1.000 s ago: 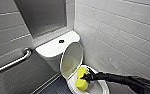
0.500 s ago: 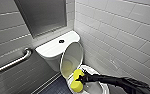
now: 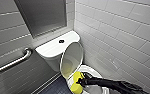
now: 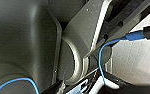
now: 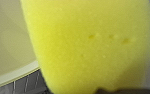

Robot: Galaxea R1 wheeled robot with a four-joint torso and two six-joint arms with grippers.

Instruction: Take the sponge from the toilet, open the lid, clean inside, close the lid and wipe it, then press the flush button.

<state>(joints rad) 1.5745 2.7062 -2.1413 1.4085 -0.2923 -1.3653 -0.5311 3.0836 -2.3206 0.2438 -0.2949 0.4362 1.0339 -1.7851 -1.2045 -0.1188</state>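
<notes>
Nearest the cameras, the small bright yellow soft sponge (image 5: pixel 91 45) is seen close in the right wrist view, pitted and rounded. A pale curved part of the fixture lies beside it; which part cannot be determined there. The head view supplies the context. The right end effector (image 3: pixel 80 81) is clamped across the middle of the sponge, which bulges above and below the grip. It is held at the near left rim of the white glossy ceramic toilet (image 3: pixel 92 70), above the dark tiled floor (image 3: pixel 53 87). Behind it the thin white oval lid (image 3: pixel 72 60) stands raised, leaning back against the boxy white tank (image 3: pixel 49 50). The small round dark flush button (image 3: pixel 61 41) sits on the tank cover. A metal grab bar (image 3: pixel 11 63) and the white tiled wall (image 3: pixel 121 30) lie beyond. Assessment: the lid is open and the clean-inside step is in hand. The next move calls for carrying the sponge down and round the inner wall of the bowl with the grip held firm, keeping the arm clear of the raised lid. The left wrist view adds nothing on the toilet; it records the robot's own grey housings and a thin blue cable (image 4: pixel 101 60).
</notes>
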